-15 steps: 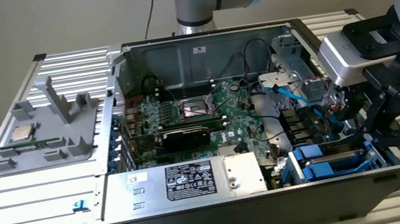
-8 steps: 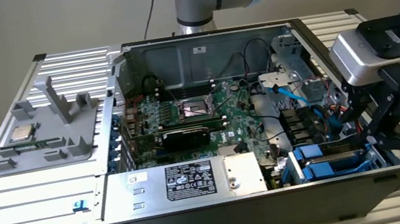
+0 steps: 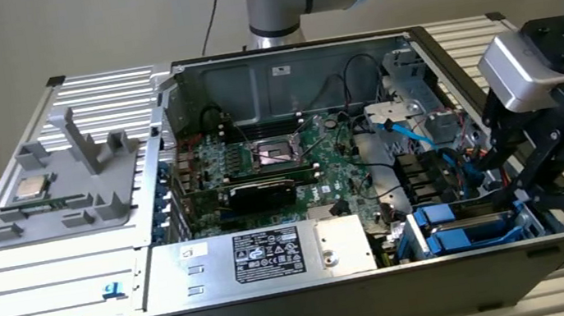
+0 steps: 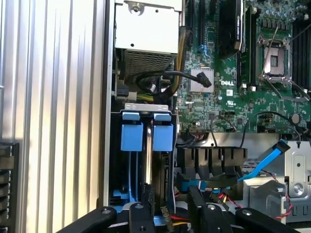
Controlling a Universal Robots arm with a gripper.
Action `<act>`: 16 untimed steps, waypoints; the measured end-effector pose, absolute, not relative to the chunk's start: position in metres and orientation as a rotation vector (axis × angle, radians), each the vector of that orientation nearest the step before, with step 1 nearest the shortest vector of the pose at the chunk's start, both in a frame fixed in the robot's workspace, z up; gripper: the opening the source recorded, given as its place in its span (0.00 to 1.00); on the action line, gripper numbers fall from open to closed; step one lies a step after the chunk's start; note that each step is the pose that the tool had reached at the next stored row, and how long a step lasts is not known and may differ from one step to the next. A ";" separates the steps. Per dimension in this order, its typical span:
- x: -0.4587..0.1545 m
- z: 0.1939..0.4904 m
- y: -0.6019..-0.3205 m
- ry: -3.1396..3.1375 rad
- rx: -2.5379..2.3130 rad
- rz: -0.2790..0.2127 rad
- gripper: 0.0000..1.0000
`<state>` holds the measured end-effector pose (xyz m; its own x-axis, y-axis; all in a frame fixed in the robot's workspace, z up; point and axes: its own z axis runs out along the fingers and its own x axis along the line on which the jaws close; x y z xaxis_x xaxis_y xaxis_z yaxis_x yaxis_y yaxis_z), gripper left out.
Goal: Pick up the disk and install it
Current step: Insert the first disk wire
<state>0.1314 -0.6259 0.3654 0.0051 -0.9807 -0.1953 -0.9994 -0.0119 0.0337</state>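
The disk (image 3: 479, 223) sits in the drive bay at the front corner of the open computer case (image 3: 324, 301), on the exterior view's right. Its blue carrier tabs (image 4: 146, 136) flank its thin silver edge (image 4: 148, 162) in the wrist view. My gripper (image 3: 519, 195) hangs just over the bay's outer end, close above the disk. The gripper (image 4: 170, 196) is open: its two black fingers (image 4: 147, 194) stand apart, and only cables show in the gap. One finger overlaps the disk's edge, and I cannot tell whether it touches.
A silver power supply (image 3: 273, 254) with a black label sits beside the bay. The motherboard (image 3: 282, 158) fills the case's middle, with black cables and a blue flat cable (image 3: 411, 131) nearby. A grey fixture (image 3: 54, 190) holding a small square chip (image 3: 32, 189) rests on the ribbed metal table (image 3: 11, 279).
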 end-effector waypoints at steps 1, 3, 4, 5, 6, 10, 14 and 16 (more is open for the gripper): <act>0.132 0.366 -0.626 2.127 -2.144 0.259 0.40; 0.135 0.366 -0.627 2.132 -2.146 0.280 0.40; 0.136 0.367 -0.627 2.135 -2.148 0.288 0.40; 0.138 0.367 -0.627 2.137 -2.149 0.294 0.40; 0.140 0.367 -0.628 2.138 -2.149 0.299 0.40; 0.141 0.367 -0.629 2.135 -2.146 0.307 0.40; 0.156 0.367 -0.629 2.134 -2.147 0.308 0.40; 0.157 0.366 -0.630 2.128 -2.150 0.312 0.40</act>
